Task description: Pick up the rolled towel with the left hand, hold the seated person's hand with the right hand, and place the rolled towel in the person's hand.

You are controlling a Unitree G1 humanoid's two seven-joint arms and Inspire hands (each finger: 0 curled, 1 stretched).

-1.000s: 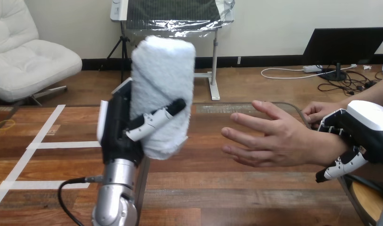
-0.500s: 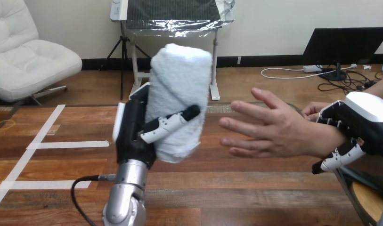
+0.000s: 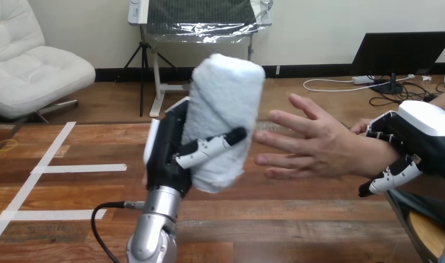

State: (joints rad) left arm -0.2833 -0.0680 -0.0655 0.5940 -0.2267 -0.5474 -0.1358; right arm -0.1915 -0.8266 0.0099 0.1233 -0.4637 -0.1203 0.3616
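Observation:
My left hand [image 3: 171, 156] holds the rolled white towel [image 3: 224, 118] upright above the table, fingers and thumb curled round its lower half. The towel's right side almost touches the fingertips of the person's hand [image 3: 313, 145], which reaches in from the right, open with the palm turned toward the towel. My right hand [image 3: 414, 145] is curled round the person's wrist, its fingers showing over and under it.
The wooden table [image 3: 72, 192] carries white tape lines [image 3: 45, 164] at the left. Another hand of the person [image 3: 361, 129] rests behind the held wrist. A round wooden stool edge [image 3: 428, 235] sits at the bottom right corner.
My left hand has carried the towel to the right, closing most of the gap to the person's fingertips. The person's hand and my right hand have risen slightly.

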